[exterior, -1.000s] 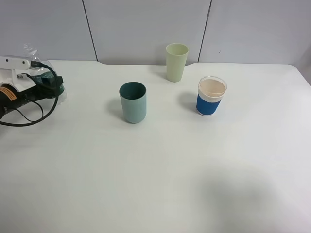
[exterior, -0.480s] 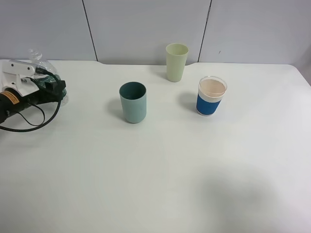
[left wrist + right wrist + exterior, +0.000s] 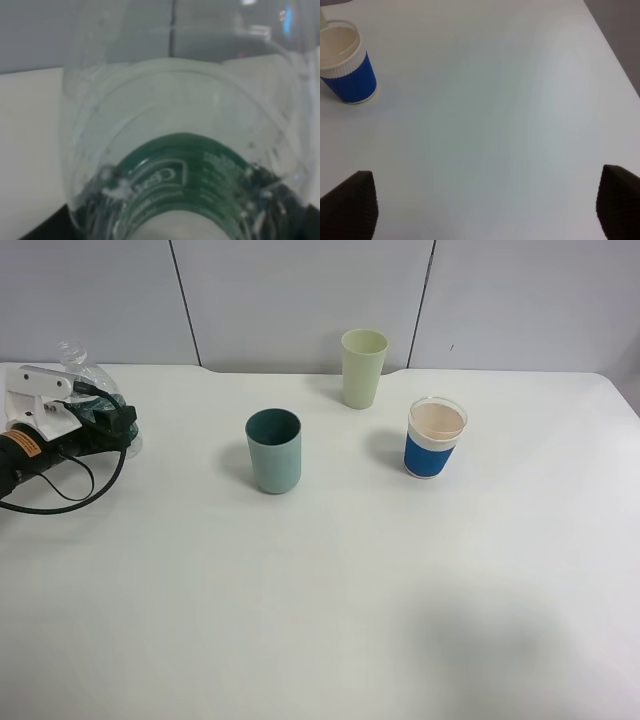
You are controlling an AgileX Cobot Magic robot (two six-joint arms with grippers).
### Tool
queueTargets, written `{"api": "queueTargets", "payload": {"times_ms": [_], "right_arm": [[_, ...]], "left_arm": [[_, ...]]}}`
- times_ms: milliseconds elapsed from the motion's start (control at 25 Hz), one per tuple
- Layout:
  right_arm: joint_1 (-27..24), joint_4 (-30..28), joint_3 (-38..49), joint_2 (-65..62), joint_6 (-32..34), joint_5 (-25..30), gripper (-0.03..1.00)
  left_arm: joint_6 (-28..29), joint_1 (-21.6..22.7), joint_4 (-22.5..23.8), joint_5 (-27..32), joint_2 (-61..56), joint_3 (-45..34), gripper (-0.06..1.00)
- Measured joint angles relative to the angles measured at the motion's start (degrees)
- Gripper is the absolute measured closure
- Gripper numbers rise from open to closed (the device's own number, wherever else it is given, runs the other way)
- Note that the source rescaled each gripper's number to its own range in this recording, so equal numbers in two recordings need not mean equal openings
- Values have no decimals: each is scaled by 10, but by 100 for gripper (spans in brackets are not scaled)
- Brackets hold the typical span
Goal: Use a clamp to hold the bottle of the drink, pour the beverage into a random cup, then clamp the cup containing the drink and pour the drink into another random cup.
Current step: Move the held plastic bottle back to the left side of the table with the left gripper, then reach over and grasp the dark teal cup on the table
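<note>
A clear plastic bottle (image 3: pixel 88 390) with a green label stands upright at the far left of the white table (image 3: pixel 330 590). My left gripper (image 3: pixel 105 422) is closed around its lower body. The bottle (image 3: pixel 185 150) fills the left wrist view. A blue and white paper cup (image 3: pixel 435 438) at mid right holds a pale brown drink; it also shows in the right wrist view (image 3: pixel 345 62). A teal cup (image 3: pixel 273 450) stands at the centre and a light green cup (image 3: pixel 363 368) behind it. My right gripper (image 3: pixel 487 210) is open and empty over bare table, out of the exterior view.
The left arm's black cable (image 3: pixel 60 495) loops on the table at the left edge. A grey panelled wall (image 3: pixel 300 290) runs behind the table. The table's right edge (image 3: pixel 615 55) shows in the right wrist view.
The left gripper and bottle have shifted slightly right and down. The bottle has gone from tilted to upright. The cups have not moved.
</note>
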State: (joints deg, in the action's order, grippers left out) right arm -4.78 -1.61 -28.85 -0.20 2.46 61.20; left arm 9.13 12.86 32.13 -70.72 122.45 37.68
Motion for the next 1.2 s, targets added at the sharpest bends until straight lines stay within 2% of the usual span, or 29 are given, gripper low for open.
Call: {"api": "queueTargets", "payload": {"times_ms": [200, 240, 280, 360, 480, 720, 1200], "right_arm": [[0, 0, 0, 0, 0, 0, 26], [0, 0, 0, 0, 0, 0, 26], [0, 0, 0, 0, 0, 0, 26], [0, 0, 0, 0, 0, 0, 26], [0, 0, 0, 0, 0, 0, 26], [0, 0, 0, 0, 0, 0, 26], [0, 0, 0, 0, 0, 0, 26]], "left_arm": [[0, 0, 0, 0, 1, 0, 85], [0, 0, 0, 0, 1, 0, 79], [1, 0, 0, 0, 1, 0, 69], [5, 0, 0, 6, 1, 0, 34], [7, 0, 1, 9, 1, 0, 0], [7, 0, -1, 10, -30, -31, -5], [10, 0, -110, 10, -219, -203, -5]]}}
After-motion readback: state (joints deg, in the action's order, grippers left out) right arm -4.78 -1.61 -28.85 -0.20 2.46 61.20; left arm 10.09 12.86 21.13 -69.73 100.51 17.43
